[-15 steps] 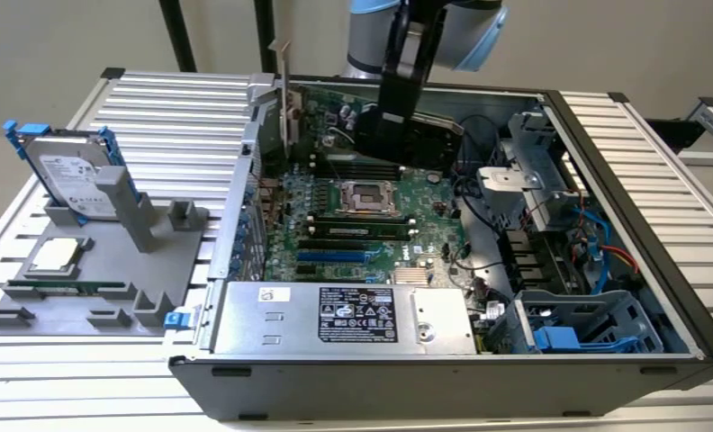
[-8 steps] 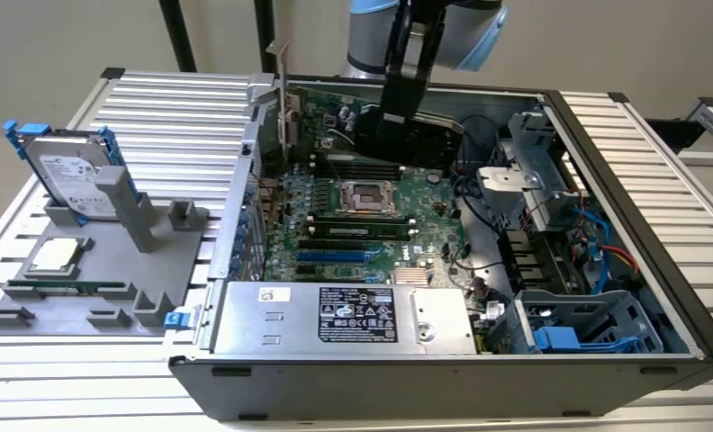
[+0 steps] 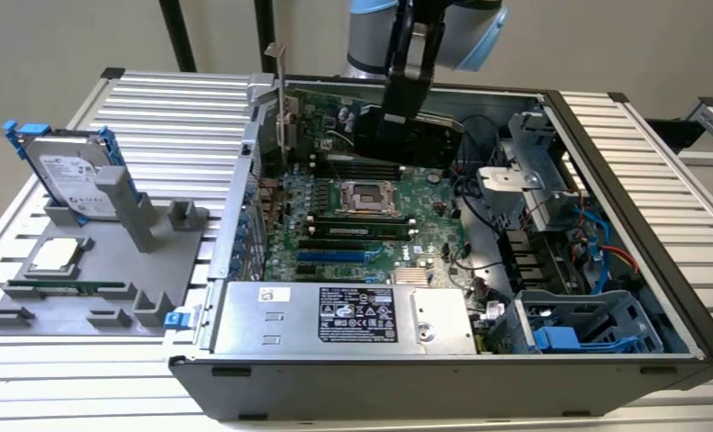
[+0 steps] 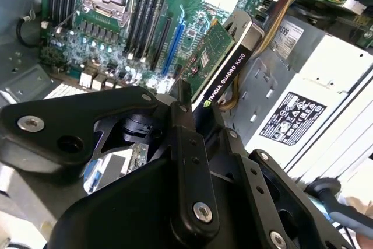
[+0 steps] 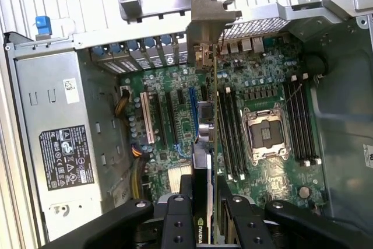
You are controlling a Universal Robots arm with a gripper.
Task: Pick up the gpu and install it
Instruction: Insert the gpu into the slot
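Observation:
My gripper (image 3: 401, 115) is shut on the gpu (image 3: 438, 137), a green card with a black cooler, held on edge over the far part of the open computer case (image 3: 621, 225). Its silver bracket (image 3: 277, 83) points to the exterior view's left and rises above the case wall. In the second wrist view the black cooler of the gpu (image 4: 228, 69) juts out past the fingers (image 4: 182, 122), above the motherboard (image 4: 116, 45). In the first wrist view the gpu (image 5: 214, 103) shows edge-on between the fingers (image 5: 175, 217), with the blue slot (image 5: 192, 109) below it.
A silver power supply (image 3: 332, 315) fills the near side of the case, with cables and drive bays (image 3: 573, 333) on the exterior view's right. Outside the case, a grey fixture (image 3: 104, 297) holds a hard drive (image 3: 68, 171) in a blue frame, a processor (image 3: 57, 256) and a memory stick (image 3: 68, 288).

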